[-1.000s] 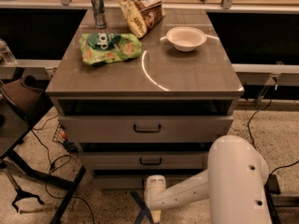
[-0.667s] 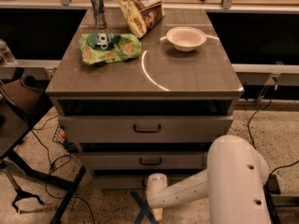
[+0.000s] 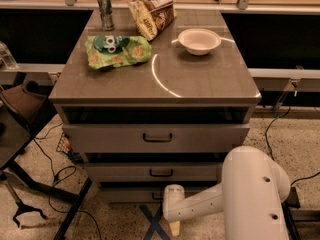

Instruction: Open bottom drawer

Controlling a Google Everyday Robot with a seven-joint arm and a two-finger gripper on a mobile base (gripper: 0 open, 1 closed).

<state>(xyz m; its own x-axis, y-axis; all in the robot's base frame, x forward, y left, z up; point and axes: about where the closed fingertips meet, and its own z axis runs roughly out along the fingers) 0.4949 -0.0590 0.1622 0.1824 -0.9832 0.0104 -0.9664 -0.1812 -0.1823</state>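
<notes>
The bottom drawer (image 3: 125, 194) sits lowest in the cabinet (image 3: 150, 86), under the other two, and its front is no further out than a second ago. At the drawer's middle the gripper (image 3: 173, 219) has crept only slightly rightward and hangs close before the front. Whether it is open or closed cannot be told. The arm (image 3: 250, 194) fills the right. The pull seems not yet begun.

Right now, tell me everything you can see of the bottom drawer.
The bottom drawer is the lowest, slimmest grey metal-looking front, above the floor under the middle drawer. No tray shows; it looks shut. The arm's wrist hides its right part and most of the handle. The gripper sits low before it; contact unclear.
</notes>
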